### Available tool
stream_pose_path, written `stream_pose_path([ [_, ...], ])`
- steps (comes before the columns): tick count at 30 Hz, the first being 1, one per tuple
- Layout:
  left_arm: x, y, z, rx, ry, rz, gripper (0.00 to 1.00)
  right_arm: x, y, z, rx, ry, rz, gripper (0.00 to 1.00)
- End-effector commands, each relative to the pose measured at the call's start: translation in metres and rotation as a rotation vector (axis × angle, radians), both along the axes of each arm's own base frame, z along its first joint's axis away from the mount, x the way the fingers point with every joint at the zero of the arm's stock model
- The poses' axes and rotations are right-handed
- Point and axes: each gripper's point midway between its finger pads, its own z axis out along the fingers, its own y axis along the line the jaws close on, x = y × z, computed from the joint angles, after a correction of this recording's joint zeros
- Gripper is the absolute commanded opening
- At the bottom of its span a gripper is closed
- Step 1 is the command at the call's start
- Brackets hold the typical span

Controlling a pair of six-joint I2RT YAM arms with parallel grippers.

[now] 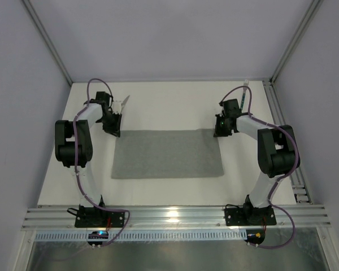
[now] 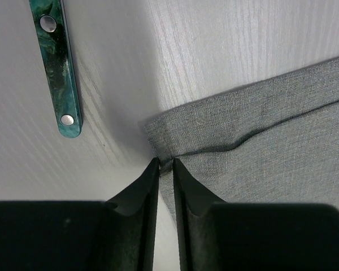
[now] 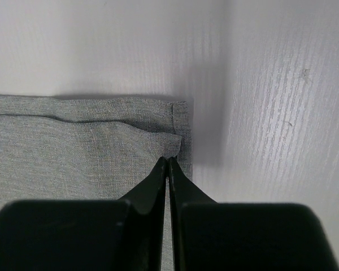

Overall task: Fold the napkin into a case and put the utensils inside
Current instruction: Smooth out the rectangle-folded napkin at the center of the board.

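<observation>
The grey napkin [image 1: 166, 153] lies as a folded rectangle in the middle of the table. My left gripper [image 1: 114, 131] is at its far left corner, where the nearly closed tips [image 2: 164, 164] pinch the fold's edge of the napkin [image 2: 260, 147]. At the far right corner my right gripper [image 1: 219, 132] has its tips [image 3: 168, 160] shut on the puckered corner of the napkin's [image 3: 73, 147] top layer. The knife [image 1: 124, 101] lies beyond the left gripper, its teal riveted handle [image 2: 59, 68] showing. Near the back right corner lies the fork [image 1: 244, 96].
The white table [image 1: 169, 107] is walled at the back and both sides by grey panels. An aluminium rail [image 1: 175, 217] with both arm bases runs along the near edge. A slotted track [image 1: 282, 124] borders the right side.
</observation>
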Motion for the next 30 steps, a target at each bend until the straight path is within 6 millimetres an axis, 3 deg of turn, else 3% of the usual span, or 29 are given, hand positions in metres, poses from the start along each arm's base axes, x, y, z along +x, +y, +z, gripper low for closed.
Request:
stream_pose_path([
  [1,0.010,-0.003,0.021,-0.022,-0.079,-0.004,0.15,0.006,-0.001,0.026,0.001,-0.073,0.007,0.06],
  [5,0.010,-0.001,0.022,-0.008,-0.079,-0.006,0.06,0.005,0.000,0.026,0.000,-0.067,0.009,0.06],
  [9,0.007,-0.001,0.027,-0.009,-0.078,-0.014,0.06,0.004,-0.003,0.033,-0.009,-0.084,0.000,0.05],
  [11,0.006,-0.002,0.032,-0.014,-0.087,-0.017,0.00,0.004,-0.004,0.039,-0.012,-0.097,0.000,0.03],
  [25,0.011,-0.007,0.056,-0.038,-0.142,-0.028,0.00,0.002,-0.009,0.043,-0.037,-0.102,-0.008,0.03],
  [30,0.008,-0.004,0.049,-0.025,-0.113,-0.037,0.09,0.002,-0.007,0.040,-0.031,-0.093,-0.006,0.03],
])
